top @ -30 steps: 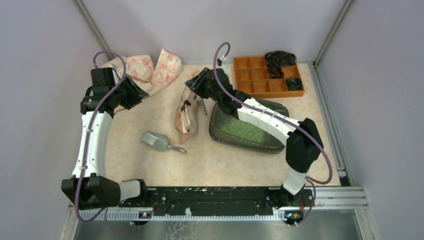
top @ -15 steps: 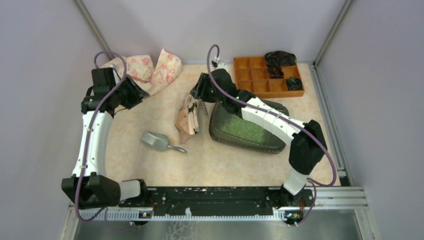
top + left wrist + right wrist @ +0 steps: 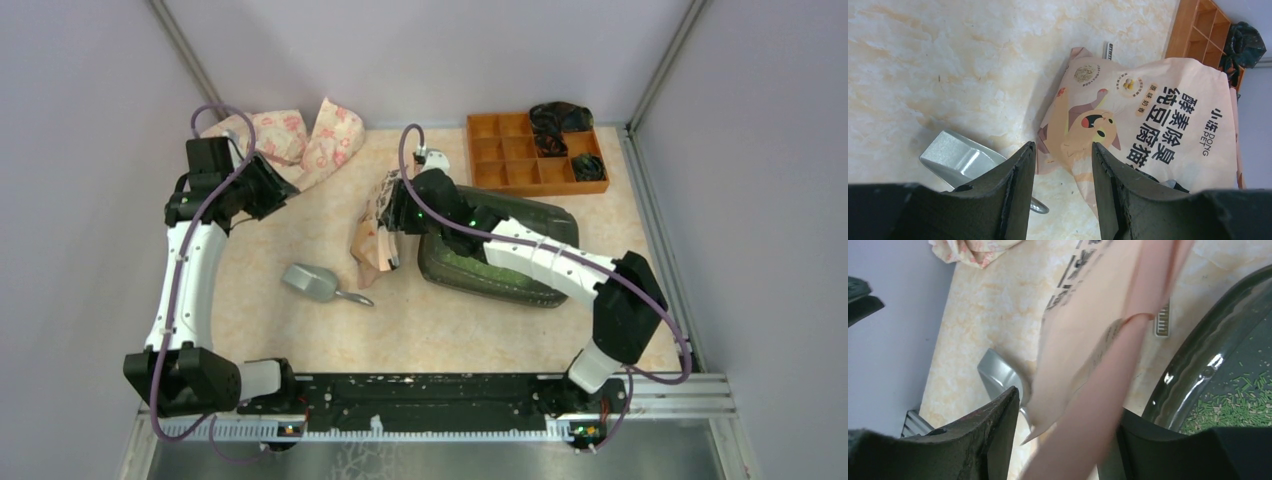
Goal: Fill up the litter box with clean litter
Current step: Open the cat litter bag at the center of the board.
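nearest the bases is bare table, then the metal scoop lying left of centre with neither arm on it. just beyond it the printed bag stands upright on the table, right beside the left end of the litter box.

the right gripper is at the bag's top. its jaws stand wide with a fold of the bag running between them. it reads as let go, not pinched.

the litter box sits right of centre, partly under the right forearm. the clean litter is in it as a green layer over much of the floor. the right wrist view shows the grains thinning to bare plastic near the rim.

judgement: the pour is largely done and the bag looks slack. what's left is a top-up and levelling. how much remains in the bag can't be told.

the left gripper hovers far left, well apart, with fingers parted and nothing between them.

in the way:
- the bag against the box's left side
- the forearm over the box
- a small ribbed clip beside the bag

at the far edge are the orange organiser just behind the box, a dark bundle in its corner, and crumpled printed paper at far left.
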Controlling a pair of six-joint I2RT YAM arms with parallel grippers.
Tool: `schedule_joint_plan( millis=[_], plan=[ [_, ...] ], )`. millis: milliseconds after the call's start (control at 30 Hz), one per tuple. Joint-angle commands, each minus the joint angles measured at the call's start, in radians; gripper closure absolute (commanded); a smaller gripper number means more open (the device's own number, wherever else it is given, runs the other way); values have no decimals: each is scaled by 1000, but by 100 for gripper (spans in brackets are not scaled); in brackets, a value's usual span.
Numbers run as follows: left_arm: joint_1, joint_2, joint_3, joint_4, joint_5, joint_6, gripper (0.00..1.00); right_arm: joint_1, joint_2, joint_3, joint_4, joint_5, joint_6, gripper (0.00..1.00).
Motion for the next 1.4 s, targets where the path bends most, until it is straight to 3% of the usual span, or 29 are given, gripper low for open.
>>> schedule_joint_plan(
  millis=[0, 133, 333, 1367],
  plan=[
    [-1, -6, 6, 13, -4, 18, 49, 34, -69, 26, 47, 32, -49, 47],
    [-2, -24, 0, 25, 0, 17, 48, 54, -113, -50, 77, 68, -32, 48],
    [-1, -23, -9, 23, 13, 23, 49, 66, -186, -167, 142, 120, -16, 61],
    [-1, -22, -13, 29, 12, 26, 49, 65, -39, -95, 194, 62, -28, 61]
  ],
)
